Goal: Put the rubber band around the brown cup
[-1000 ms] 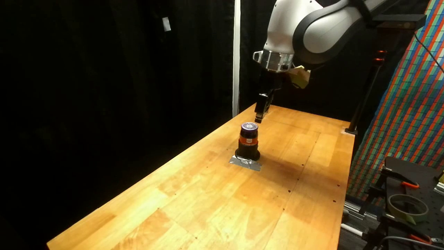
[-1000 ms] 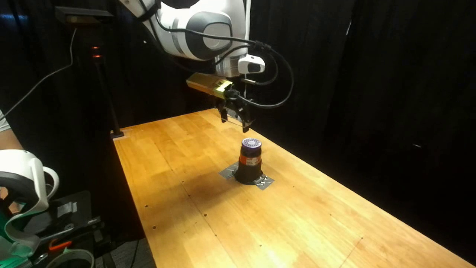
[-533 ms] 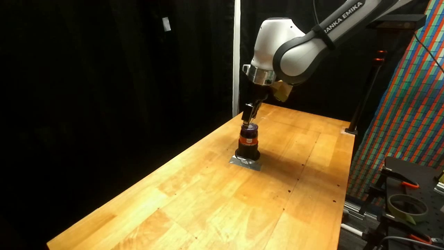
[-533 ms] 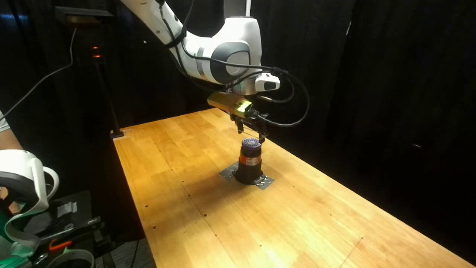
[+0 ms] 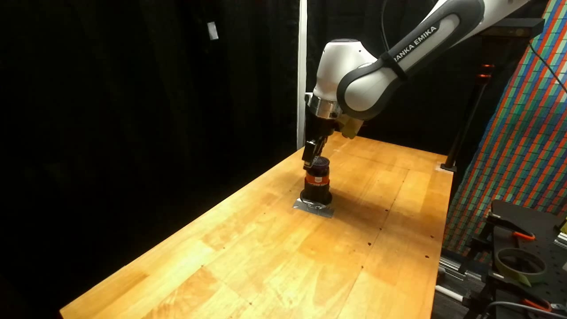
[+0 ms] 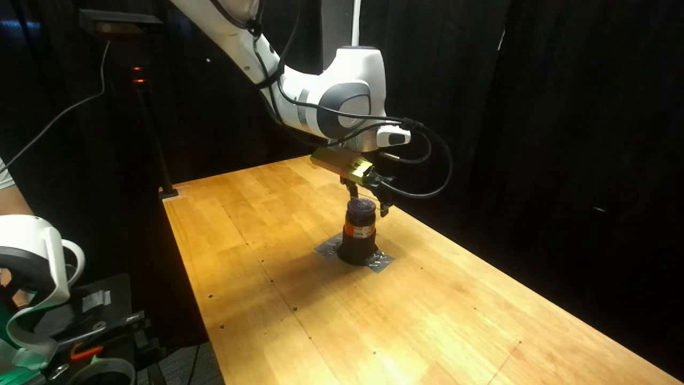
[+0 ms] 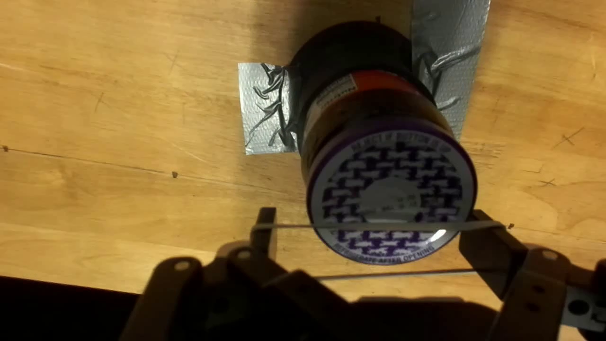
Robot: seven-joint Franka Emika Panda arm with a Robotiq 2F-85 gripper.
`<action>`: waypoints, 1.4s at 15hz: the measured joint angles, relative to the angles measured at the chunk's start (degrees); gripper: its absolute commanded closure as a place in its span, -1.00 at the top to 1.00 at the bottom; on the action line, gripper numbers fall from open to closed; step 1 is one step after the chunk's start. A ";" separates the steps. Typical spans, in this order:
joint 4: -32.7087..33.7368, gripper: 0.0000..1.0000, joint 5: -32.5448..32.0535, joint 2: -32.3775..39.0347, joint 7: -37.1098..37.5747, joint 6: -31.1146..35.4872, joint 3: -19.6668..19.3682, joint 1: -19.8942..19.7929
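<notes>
Lowered from here, the gripper (image 7: pixel 376 229) could snag the band (image 7: pixel 388 227) on the lid (image 7: pixel 390 189) of the cup (image 6: pixel 359 231): in the wrist view one strand crosses it, the other lies nearer, and the right finger (image 7: pixel 490 248) overlaps its edge. The fingers are spread wide, the band stretched round them, nothing pinched between. The cup stands toward the left edge of the table (image 5: pixel 274 257) in an exterior view, lid up, long axis vertical.
</notes>
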 measured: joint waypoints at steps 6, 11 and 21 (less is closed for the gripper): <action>0.27 1.00 0.00 1.45 -0.35 1.59 -0.01 -0.04; 0.17 1.00 0.55 1.82 -2.11 0.58 0.91 -1.15; -6.07 1.00 10.59 -3.04 -12.43 -3.40 6.65 -8.33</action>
